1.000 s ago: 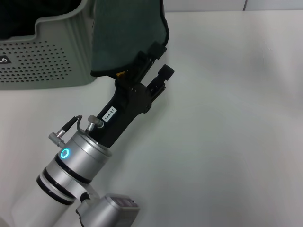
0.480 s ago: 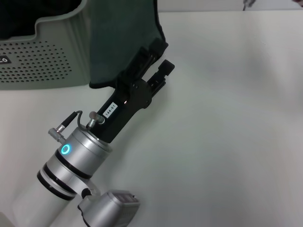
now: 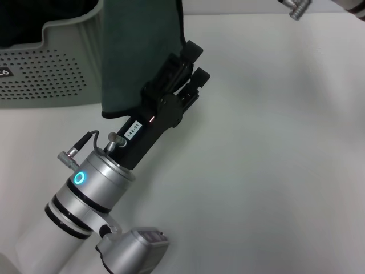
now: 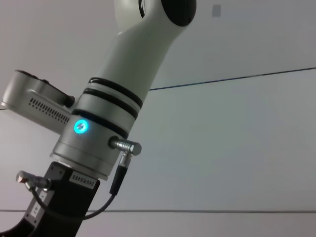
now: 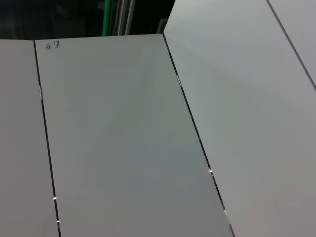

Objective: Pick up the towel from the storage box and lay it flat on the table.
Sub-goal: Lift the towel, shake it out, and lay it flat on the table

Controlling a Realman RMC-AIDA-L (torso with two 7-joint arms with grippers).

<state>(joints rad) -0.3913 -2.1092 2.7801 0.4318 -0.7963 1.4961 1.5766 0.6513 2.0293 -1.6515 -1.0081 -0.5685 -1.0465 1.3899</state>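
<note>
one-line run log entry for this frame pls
phase: lift | left end effector: open at towel, hanging teal side out beside storage box | right end effector: out of view | table: towel not laid

The left arm (image 3: 51,234) is a fat white tube with two black rings, then a shiny silver collar with a small glowing blue-green ring at about 9 o'clock. Its black pincer (image 3: 191,65) body has a little white number label. A thin black cable loops between two silver plugs.
</note>
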